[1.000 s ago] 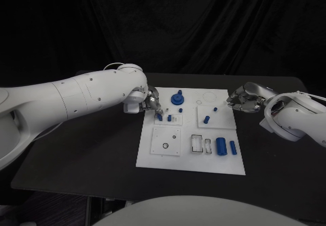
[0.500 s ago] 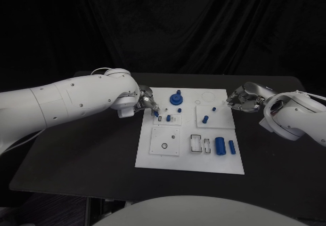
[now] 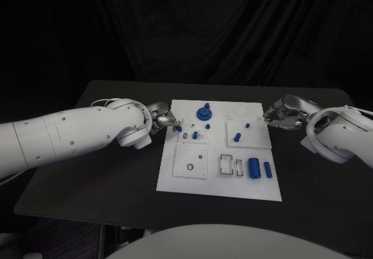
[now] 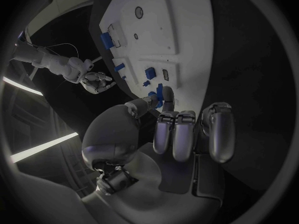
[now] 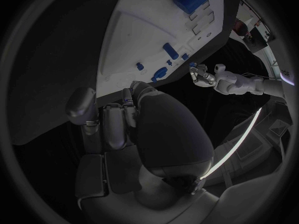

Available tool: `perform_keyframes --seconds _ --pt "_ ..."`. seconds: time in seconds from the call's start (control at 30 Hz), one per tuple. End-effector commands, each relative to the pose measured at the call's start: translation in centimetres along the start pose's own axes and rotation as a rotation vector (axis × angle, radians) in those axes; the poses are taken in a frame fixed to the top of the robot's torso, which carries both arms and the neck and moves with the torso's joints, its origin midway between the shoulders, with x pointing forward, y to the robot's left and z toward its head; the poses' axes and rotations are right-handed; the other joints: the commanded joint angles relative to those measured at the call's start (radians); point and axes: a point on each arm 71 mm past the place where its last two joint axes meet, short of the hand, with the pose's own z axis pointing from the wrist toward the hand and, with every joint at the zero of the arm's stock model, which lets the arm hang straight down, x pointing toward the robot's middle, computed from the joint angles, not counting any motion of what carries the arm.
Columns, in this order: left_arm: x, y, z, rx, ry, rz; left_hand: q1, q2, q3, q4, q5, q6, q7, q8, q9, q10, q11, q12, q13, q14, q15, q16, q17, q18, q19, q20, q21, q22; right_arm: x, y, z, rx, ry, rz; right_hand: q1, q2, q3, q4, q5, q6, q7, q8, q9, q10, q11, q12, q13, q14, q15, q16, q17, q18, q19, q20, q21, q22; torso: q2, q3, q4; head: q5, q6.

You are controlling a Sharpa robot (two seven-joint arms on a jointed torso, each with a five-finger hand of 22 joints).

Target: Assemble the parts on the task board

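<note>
On the black worktop (image 3: 93, 172) lies the white task board (image 3: 221, 186), with blue parts (image 3: 254, 167) near its front right. The left hand (image 3: 161, 120), at the board's left edge, pinches a small blue part (image 3: 179, 129) in its fingers (image 4: 167, 100). The right hand (image 3: 281, 115), fingers curled in on nothing, hovers beside the far right corner.

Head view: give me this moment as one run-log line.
left hand: pinches small blue part at task board left edge | right hand: curled, holds nothing, off board's right edge

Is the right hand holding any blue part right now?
No: in the head view the right hand sits curled beside the task board's edge with no blue part in it.
</note>
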Motion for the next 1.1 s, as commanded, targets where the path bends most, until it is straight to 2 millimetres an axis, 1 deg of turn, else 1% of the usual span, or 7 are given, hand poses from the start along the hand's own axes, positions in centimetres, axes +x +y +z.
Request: perform_keyframes --seconds 0.03,0.07,0.3,0.47,0.8,0.9,1.1 --pt "0.0 -0.4 0.0 0.156 -0.152 -0.026 0.008 0.001 -0.013 0.034 0.002 0.001 0.002 0.000 0.001 0.104 -0.007 0.003 0.263 0.104 -0.004 0.003 0.263 -0.007 -0.008 0.001 -0.009 0.202 -0.1 0.0 -0.1 -0.005 -0.020 0.009 -0.009 0.002 0.006 -0.001 0.007 0.000 0.004 -0.003 0.000 -0.009 0.001 -0.005 -0.005 0.010 0.006 -0.004 -0.001 0.016 -0.006 -0.001 -0.005 0.110 0.001 0.0003 0.0001 -0.004 0.000" --pt "0.3 -0.1 0.0 0.163 -0.153 -0.031 0.023 -0.002 -0.042 0.057 0.039 -0.001 0.002 -0.002 0.001 0.104 -0.006 0.003 0.263 0.104 -0.004 0.003 0.263 -0.007 -0.010 0.002 -0.011 0.202 -0.1 0.0 -0.1 -0.006 -0.021 0.010 -0.009 0.002 0.006 -0.001 0.007 0.000 0.004 -0.003 0.000 -0.009 0.001 -0.005 -0.005 0.010 0.006 -0.004 -0.001 0.016 -0.006 -0.001 -0.005 0.110 0.001 0.0000 0.0000 -0.005 0.000" --pt "1.8 0.5 0.3 0.184 -0.160 0.001 0.060 -0.006 -0.074 0.079 0.038 -0.007 0.003 -0.015 -0.007 0.104 -0.004 0.003 0.263 0.104 -0.004 0.003 0.263 -0.007 -0.010 0.002 -0.010 0.202 -0.2 -0.2 -0.3 -0.003 -0.027 0.013 -0.009 0.001 0.006 -0.001 0.007 0.000 0.004 -0.004 0.000 -0.009 0.001 -0.005 -0.004 0.010 0.006 -0.004 0.000 0.016 -0.006 -0.001 -0.006 0.109 -0.005 0.0043 0.0055 -0.017 0.000" --pt "2.4 0.4 0.4 0.185 -0.170 0.031 0.073 -0.004 -0.083 0.087 0.048 -0.005 0.004 -0.018 -0.010 0.104 -0.004 0.003 0.263 0.104 -0.004 0.003 0.263 -0.008 -0.008 0.002 -0.007 0.203 -0.2 -0.2 -0.3 -0.004 -0.028 0.014 -0.009 0.001 0.006 -0.001 0.007 0.000 0.004 -0.004 0.000 -0.009 0.001 -0.005 -0.004 0.010 0.006 -0.004 0.000 0.016 -0.006 -0.001 -0.006 0.109 -0.008 0.0045 0.0086 -0.016 0.000" --pt "3.3 0.4 0.6 0.153 -0.117 0.078 0.092 -0.002 -0.112 0.109 0.077 0.003 0.004 -0.022 -0.015 0.104 -0.004 0.003 0.263 0.104 -0.004 0.003 0.263 -0.008 -0.004 0.002 -0.003 0.204 -0.2 -0.1 -0.2 -0.005 -0.024 0.015 -0.009 0.001 0.006 -0.001 0.007 0.000 0.004 -0.004 0.000 -0.009 0.001 -0.005 -0.004 0.010 0.006 -0.004 0.000 0.016 -0.006 -0.001 -0.006 0.109 -0.013 0.0032 0.0023 -0.008 0.000" --pt "3.4 0.5 0.6 0.138 -0.099 0.088 0.100 0.001 -0.137 0.124 0.106 0.006 0.004 -0.025 -0.017 0.104 -0.004 0.003 0.263 0.104 -0.004 0.003 0.263 -0.008 -0.004 0.002 -0.003 0.204 -0.1 -0.1 -0.2 -0.004 -0.023 0.017 -0.009 0.001 0.006 -0.001 0.007 0.000 0.004 -0.004 0.000 -0.009 0.001 -0.005 -0.004 0.010 0.006 -0.004 0.000 0.016 -0.006 -0.001 -0.006 0.109 -0.012 0.0046 0.0040 -0.009 0.000" --pt "3.7 0.9 0.8 0.110 -0.072 0.100 0.106 0.002 -0.145 0.127 0.116 0.008 0.003 -0.025 -0.018 0.104 -0.005 0.003 0.263 0.104 -0.005 0.003 0.263 -0.009 -0.002 0.002 0.000 0.205 -0.1 -0.1 -0.1 -0.005 -0.020 0.019 -0.010 0.000 0.006 -0.001 0.008 0.000 0.004 -0.004 0.000 -0.009 0.001 -0.004 -0.004 0.010 0.007 -0.003 0.001 0.016 -0.006 0.000 -0.006 0.109 -0.012 0.0053 0.0048 -0.011 0.000"
